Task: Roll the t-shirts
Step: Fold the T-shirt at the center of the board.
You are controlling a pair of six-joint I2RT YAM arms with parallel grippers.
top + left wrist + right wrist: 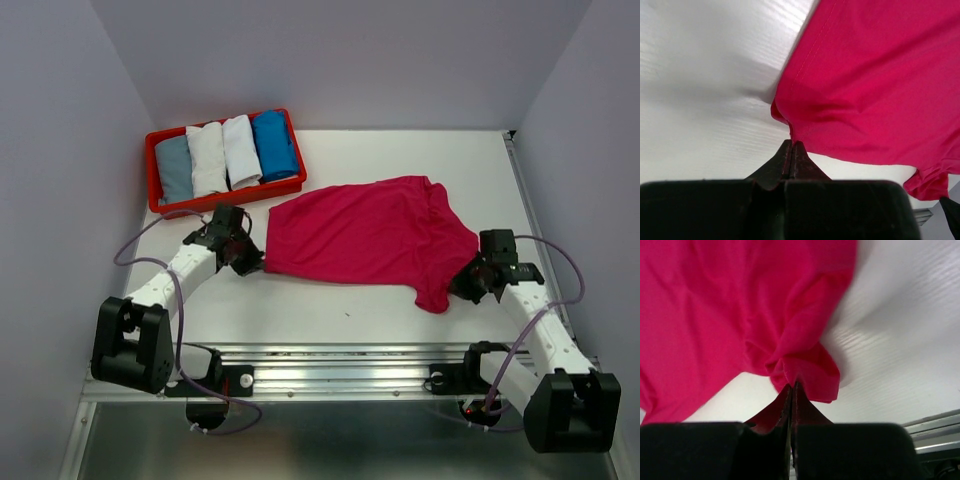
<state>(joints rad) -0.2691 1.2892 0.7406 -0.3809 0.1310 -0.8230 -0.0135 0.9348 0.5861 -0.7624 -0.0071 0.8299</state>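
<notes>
t-shirt, pink, lying spread on table. left gripper and right gripper pinching its near corners tight. cloth looking soft, light, floppy; corners seeming best for holding.

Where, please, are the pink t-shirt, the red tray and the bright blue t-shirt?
pink t-shirt [365, 228]: top view, middle of body.
red tray [153, 175]: top view, left rim.
bright blue t-shirt [273, 145]: top view, middle of roll.
</notes>
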